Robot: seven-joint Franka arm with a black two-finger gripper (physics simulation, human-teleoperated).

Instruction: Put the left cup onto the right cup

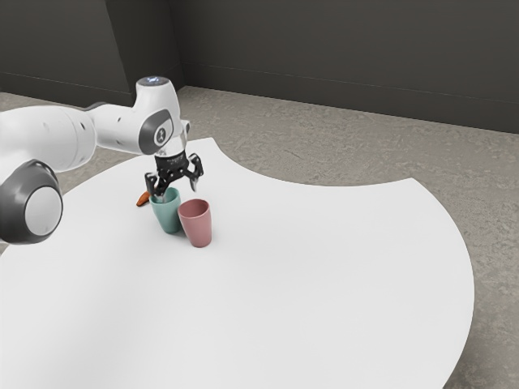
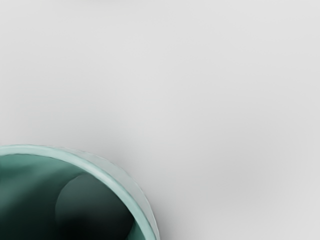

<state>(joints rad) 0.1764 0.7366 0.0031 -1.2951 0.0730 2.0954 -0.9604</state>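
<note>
- Plainly, the task is at an early stage: the teal cup, the one on the exterior view's left, stands upright on the white table and is not lifted.
- The pink cup stands upright just beside it, on the exterior view's right, and nothing is on top of it.
- The gripper hangs right over the teal cup with its fingers spread apart. One finger is down at the rim. I see no two-sided clamp on the wall.
- From the hand's camera, the teal cup shows its open mouth and dark inside close beneath the hand, with bare table beyond it.
- A small orange object lies behind the teal cup; I cannot tell what it is.
- Left to do, by my judgement: close on the rim, lift, carry across to the pink cup, set down on it and let go.
</note>
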